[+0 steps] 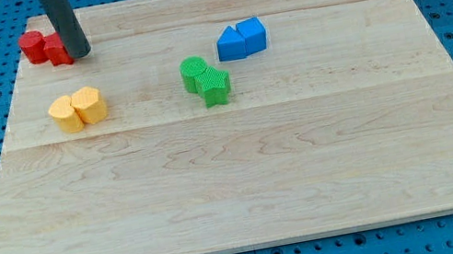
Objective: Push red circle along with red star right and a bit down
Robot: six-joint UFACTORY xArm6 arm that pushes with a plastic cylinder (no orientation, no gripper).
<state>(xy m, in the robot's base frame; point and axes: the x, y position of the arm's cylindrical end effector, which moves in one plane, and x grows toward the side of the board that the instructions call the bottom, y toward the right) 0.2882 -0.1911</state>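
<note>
Although my tip (pixel 81 53) has no fingers to open or close, being only a bare rod end, it stands on the wooden board (pixel 247 189) near the view's top left corner. Just to its left, touching or nearly touching it, lies the red star (pixel 56 50), and the red circle (pixel 31 45) sits beyond the star, pressed against it. So both red blocks lie on the view's left of my tip, while the push must go right and a bit down. I judge that the tip is on the wrong side and must first go around them. Farther off, below, are two yellow blocks (pixel 77 108); to the right are two green blocks (pixel 205 79) and two blue blocks (pixel 241 39).
</note>
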